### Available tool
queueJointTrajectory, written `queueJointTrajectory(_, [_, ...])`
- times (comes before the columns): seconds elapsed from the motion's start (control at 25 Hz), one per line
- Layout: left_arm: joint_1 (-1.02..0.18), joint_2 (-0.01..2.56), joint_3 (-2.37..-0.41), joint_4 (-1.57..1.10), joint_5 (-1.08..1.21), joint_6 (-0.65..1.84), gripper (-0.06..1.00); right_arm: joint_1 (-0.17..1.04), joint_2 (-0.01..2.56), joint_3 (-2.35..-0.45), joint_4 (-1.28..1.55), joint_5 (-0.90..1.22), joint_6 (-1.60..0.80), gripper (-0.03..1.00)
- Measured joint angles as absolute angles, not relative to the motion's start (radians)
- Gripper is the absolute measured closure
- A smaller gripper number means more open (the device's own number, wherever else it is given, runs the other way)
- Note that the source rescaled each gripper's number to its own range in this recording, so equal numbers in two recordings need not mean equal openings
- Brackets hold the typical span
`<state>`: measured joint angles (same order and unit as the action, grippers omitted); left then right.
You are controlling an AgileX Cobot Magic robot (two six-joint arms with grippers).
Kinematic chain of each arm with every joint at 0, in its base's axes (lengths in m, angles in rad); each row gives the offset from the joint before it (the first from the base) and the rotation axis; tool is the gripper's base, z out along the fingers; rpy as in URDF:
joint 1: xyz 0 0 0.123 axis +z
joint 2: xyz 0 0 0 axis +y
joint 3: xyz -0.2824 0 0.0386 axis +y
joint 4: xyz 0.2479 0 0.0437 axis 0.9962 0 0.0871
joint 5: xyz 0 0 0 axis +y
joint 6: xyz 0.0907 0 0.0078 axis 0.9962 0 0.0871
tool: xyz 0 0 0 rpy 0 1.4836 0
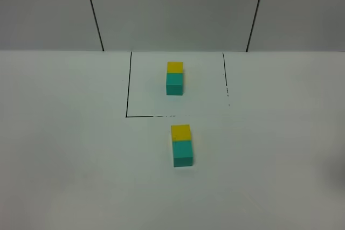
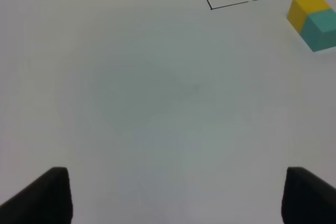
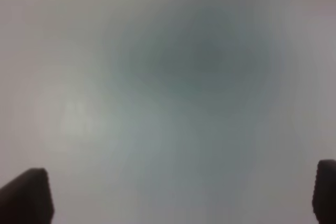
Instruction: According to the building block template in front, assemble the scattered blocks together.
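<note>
Nearest the high camera, the scattered blocks (image 1: pixel 182 145) sit joined on the white surface (image 1: pixel 64 149), yellow behind teal, copying the building block template (image 1: pixel 174 78) inside the black outline (image 1: pixel 128 84) beyond; assembly looks finished. Both arms' jaws gape wide and hold nothing. No writing shows anywhere.

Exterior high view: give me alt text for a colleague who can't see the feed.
Two yellow-and-teal cube pairs sit on a white table: the template inside a black-outlined square at the back, and the scattered blocks, now touching, just in front of that outline. Both pairs have yellow at the far end. No arm or tool shows in this view.
</note>
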<state>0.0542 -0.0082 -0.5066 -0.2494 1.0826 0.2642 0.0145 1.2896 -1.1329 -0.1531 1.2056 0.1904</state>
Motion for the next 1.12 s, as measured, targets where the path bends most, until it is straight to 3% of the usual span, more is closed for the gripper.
queueJointTrajectory(0.8, [0.054, -0.008, -0.507, -0.249, 1.083, 0.264, 0.15, 0.014, 0.501, -0.568, -0.048, 1.062, 0.068, -0.03])
queueJointTrajectory(1.12, [0.054, -0.008, -0.507, -0.249, 1.083, 0.264, 0.15, 0.014, 0.210, -0.503, 0.027, 1.053, -0.050, -0.03])
